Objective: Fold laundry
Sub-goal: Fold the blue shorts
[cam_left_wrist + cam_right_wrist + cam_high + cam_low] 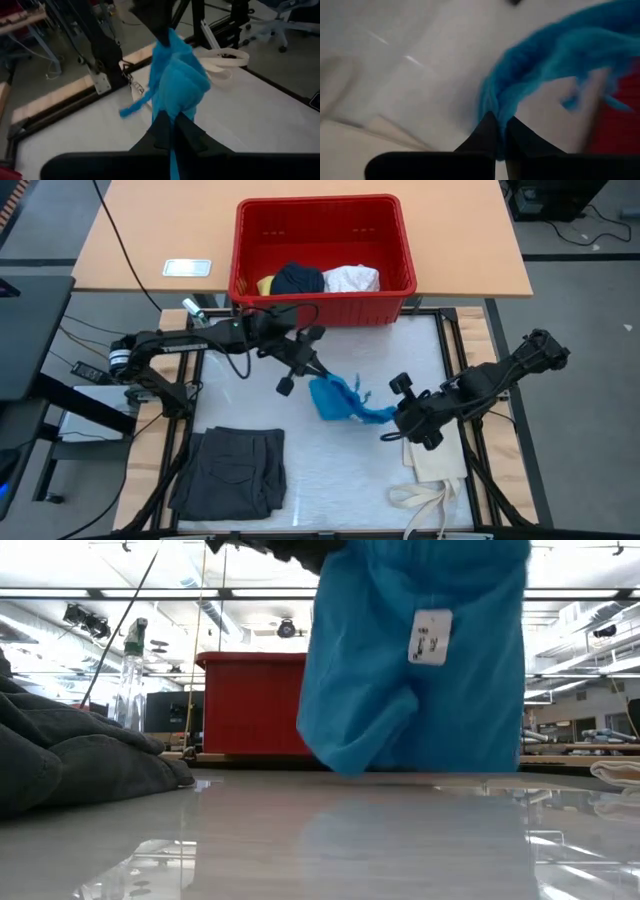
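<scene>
A bright blue garment (336, 398) hangs between my two grippers over the middle of the table. Its white label (432, 637) faces the low view. My left gripper (318, 377) is shut on its far-left end, my right gripper (393, 418) on its right end. Folded dark grey cargo shorts (232, 470) lie flat at the near left. Navy (298, 278), yellow (266, 284) and white (352, 278) pieces lie in the red basket (250, 250). My left gripper (172, 134) pinches a bunched part of the blue garment (175, 107) between its two fingers; the cloth runs away from the fingers toward the other arm. My right gripper (500, 134) pinches a gathered edge of the blue garment (497, 107) between its fingers. The cloth sags between the two holds, and its lower edge (400, 765) hangs near the table.
The red basket stands on the wooden table beyond the white work surface (340, 480). A cream tote bag (436, 470) with long straps lies at the near right, under my right arm. A spray bottle (132, 680) stands at the far left. Free room lies between shorts and tote.
</scene>
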